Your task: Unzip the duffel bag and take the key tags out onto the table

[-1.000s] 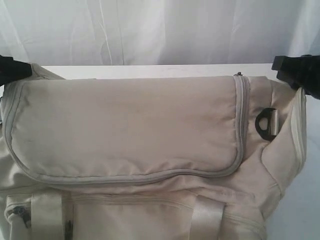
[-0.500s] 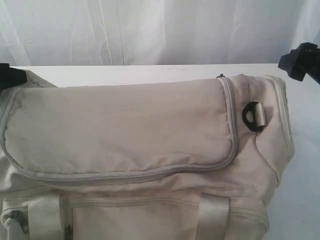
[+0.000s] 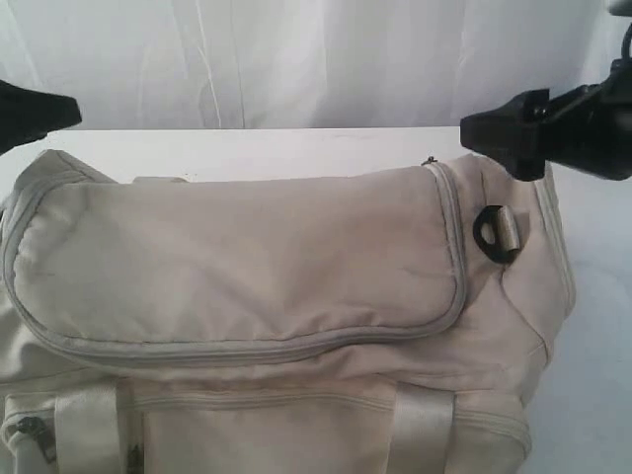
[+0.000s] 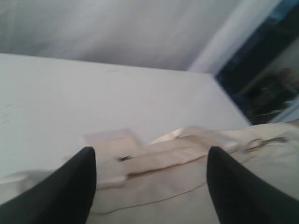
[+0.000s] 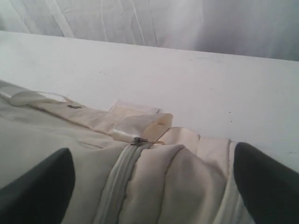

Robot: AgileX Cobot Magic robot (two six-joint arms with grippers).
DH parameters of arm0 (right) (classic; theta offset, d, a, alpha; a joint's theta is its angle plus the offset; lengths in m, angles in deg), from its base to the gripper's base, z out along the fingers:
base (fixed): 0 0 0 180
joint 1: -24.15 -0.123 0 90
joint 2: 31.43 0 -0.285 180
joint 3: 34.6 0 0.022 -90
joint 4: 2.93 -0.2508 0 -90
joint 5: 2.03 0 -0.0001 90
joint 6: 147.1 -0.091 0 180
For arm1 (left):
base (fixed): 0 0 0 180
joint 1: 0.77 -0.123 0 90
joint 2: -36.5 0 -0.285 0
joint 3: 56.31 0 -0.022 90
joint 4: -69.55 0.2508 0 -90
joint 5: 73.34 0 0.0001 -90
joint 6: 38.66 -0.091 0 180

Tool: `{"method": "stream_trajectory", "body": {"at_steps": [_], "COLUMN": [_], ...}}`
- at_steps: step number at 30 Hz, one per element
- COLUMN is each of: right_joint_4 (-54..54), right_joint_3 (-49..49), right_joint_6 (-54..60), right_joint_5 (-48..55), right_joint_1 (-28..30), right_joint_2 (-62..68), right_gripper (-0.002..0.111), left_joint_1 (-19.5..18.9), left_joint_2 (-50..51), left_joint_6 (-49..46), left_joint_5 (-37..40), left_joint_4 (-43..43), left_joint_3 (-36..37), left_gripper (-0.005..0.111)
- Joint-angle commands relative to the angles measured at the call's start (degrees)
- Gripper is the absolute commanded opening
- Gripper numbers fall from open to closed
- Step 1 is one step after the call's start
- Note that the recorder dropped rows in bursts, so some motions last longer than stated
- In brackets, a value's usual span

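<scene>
On table [image 3: 296, 143], cream duffel bag [image 3: 247, 257], grey zip closed, slumped

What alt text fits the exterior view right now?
A cream duffel bag fills the lower frame on a white table, its grey flap zipper closed and no key tags showing. The black right fingers hover near the bag's end by a dark D-ring; the left fingers hang at the opposite edge.
</scene>
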Motion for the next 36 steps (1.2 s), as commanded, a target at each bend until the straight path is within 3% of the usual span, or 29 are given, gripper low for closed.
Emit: {"method": "stream_trajectory", "body": {"at_steps": [1,4,9,19,26,36], "right_joint_4": [1.31,1.31,1.31,1.31,1.31,1.19], "right_joint_3": [0.31,0.31,0.31,0.31,0.31,0.31], "right_joint_6": [2.84,6.14,6.39,6.65,6.03,3.53], "right_joint_5": [1.75,2.75,1.44,-3.41,-5.86,-12.60], "right_joint_1": [-1.36,-1.70,-1.70,-1.70,-1.70,-1.70], "right_joint_2": [-0.10,-0.10,-0.10,-0.10,-0.10,-0.10], "right_gripper": [0.085,0.085,0.085,0.085,0.085,0.085], "left_joint_1": [1.52,5.13,16.03,38.43,45.97,47.33], "left_joint_2": [-0.80,-1.26,-1.26,-0.91,4.84,13.93], "left_joint_6": [-3.71,-4.51,-8.86,-39.66,-53.05,-53.19], "left_joint_5": [-8.36,-8.36,-7.50,21.11,21.22,20.93], "left_joint_4": [-8.89,-8.89,-12.00,-36.53,-45.88,-48.19], "left_joint_3": [-0.27,-0.27,-0.27,-0.27,-1.28,-5.68], "left_gripper": [0.070,0.070,0.070,0.070,0.070,0.070]}}
